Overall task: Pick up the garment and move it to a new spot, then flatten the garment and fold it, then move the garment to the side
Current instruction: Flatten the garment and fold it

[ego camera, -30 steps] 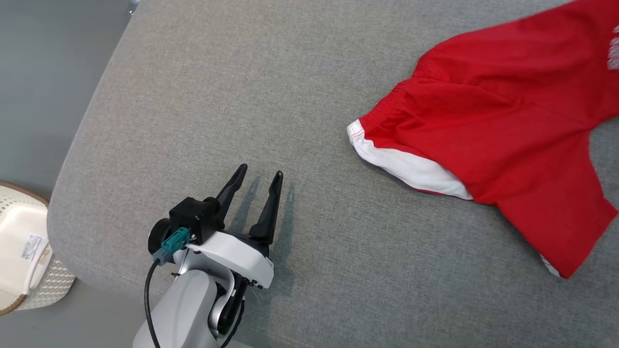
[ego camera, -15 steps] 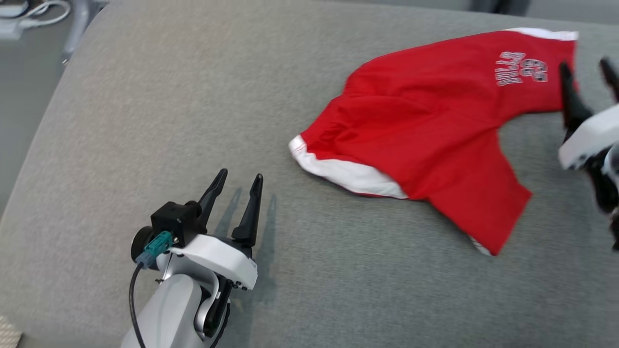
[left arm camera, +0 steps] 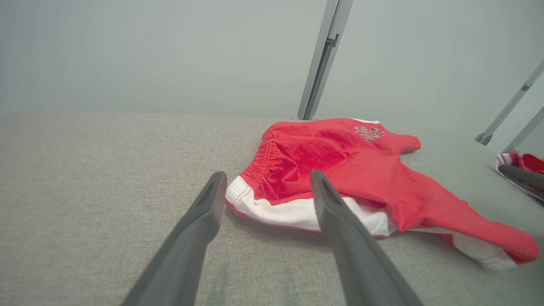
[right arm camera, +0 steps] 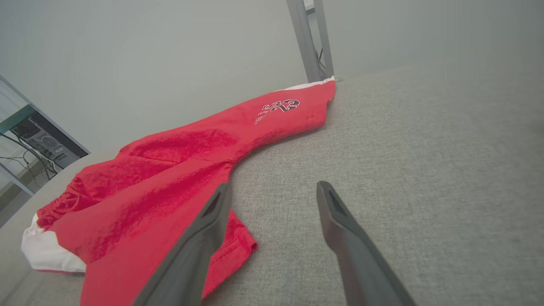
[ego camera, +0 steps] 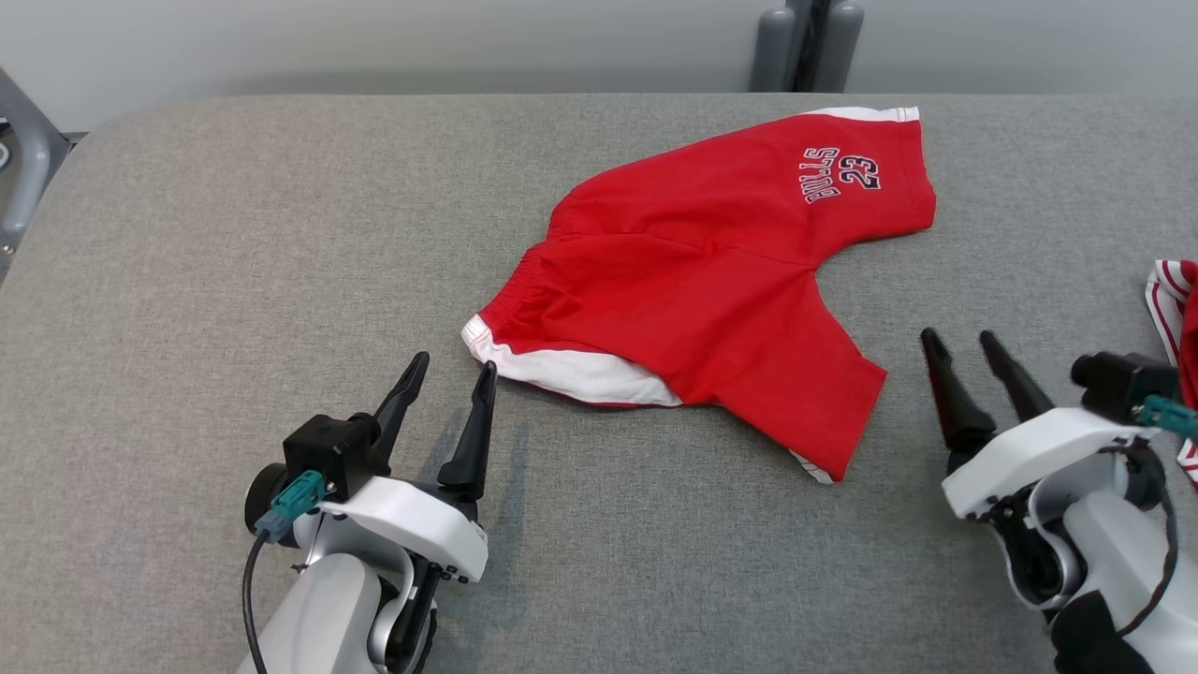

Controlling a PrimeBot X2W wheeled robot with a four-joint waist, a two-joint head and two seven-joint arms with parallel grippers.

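Note:
The garment (ego camera: 711, 281) is a pair of red shorts with white trim and a "BULLS 23" print, lying spread but rumpled on the grey padded surface (ego camera: 234, 234). My left gripper (ego camera: 455, 363) stands open just left of the white-trimmed waistband corner, with nothing between its fingers. In the left wrist view the garment (left arm camera: 340, 157) lies right beyond the left gripper (left arm camera: 267, 173). My right gripper (ego camera: 956, 334) is open and empty, a little right of the near leg hem. From the right wrist, the garment (right arm camera: 170, 170) lies to the left of the right gripper (right arm camera: 274, 184).
A second red-and-white striped cloth (ego camera: 1170, 300) lies at the surface's right edge, beside my right wrist. A grey post (ego camera: 805, 42) stands behind the far edge. A metal frame (ego camera: 23, 168) is at the left corner.
The whole head view has swung, so the camera moved. The right gripper has come into view, open, and now stands to the right of the garment's near leg. The left gripper stays open.

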